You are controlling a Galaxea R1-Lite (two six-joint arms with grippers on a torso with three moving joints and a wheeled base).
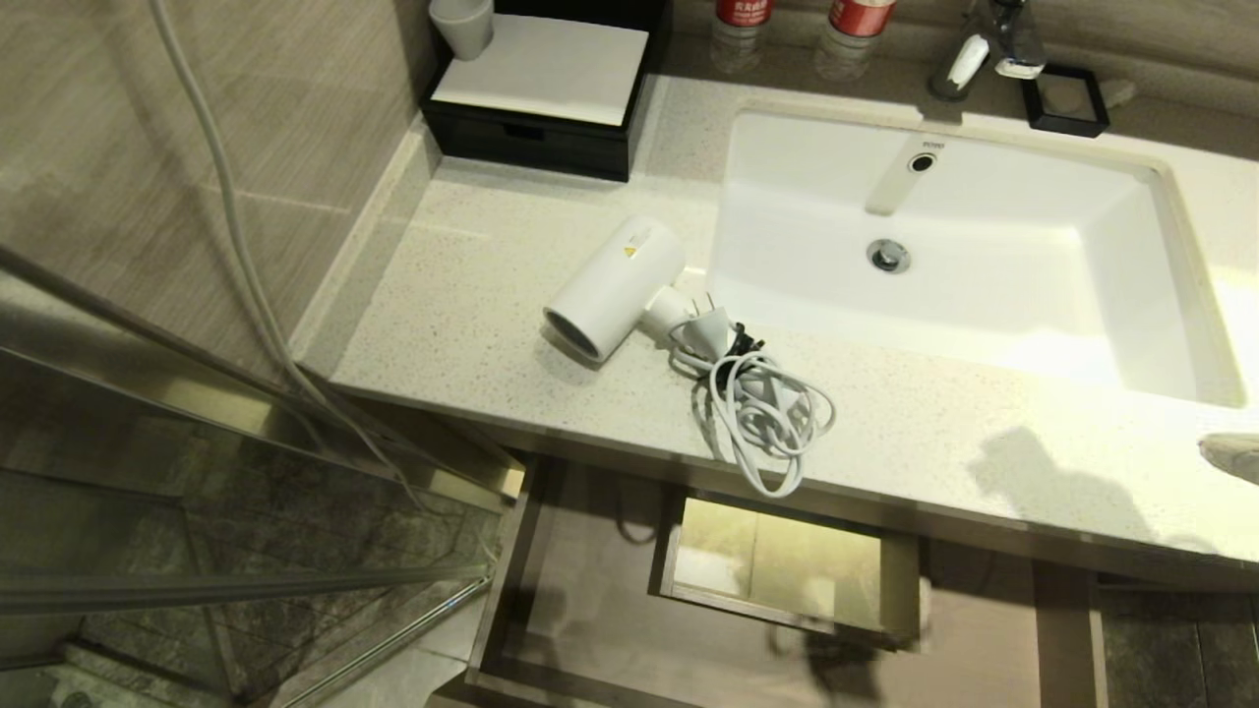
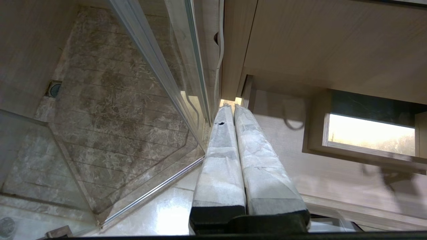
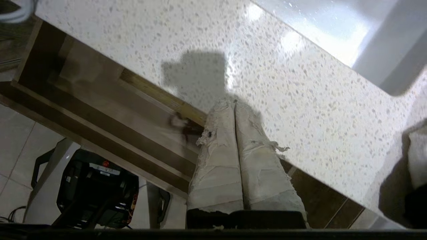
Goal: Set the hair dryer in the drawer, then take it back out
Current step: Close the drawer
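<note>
Resting on the counter (image 1: pixel 472 256) beside the sink (image 1: pixel 1161 285), hair dryer (image 1: pixel 615 285) not yet stowed; drawer (image 1: pixel 590 590) open below. Right gripper (image 3: pixel 235 104) fingers pressed together, empty, at counter edge; spread before gripping barrel, gather cord (image 1: pixel 762 418). Left gripper (image 2: pixel 232 108) pressed together, parked low.

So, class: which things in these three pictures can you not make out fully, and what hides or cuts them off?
- Head view: the drawer has its back hidden under the countertop.
- Head view: the two bottles are cut off by the top edge.
- Head view: the hair dryer hides its own rear end.
</note>
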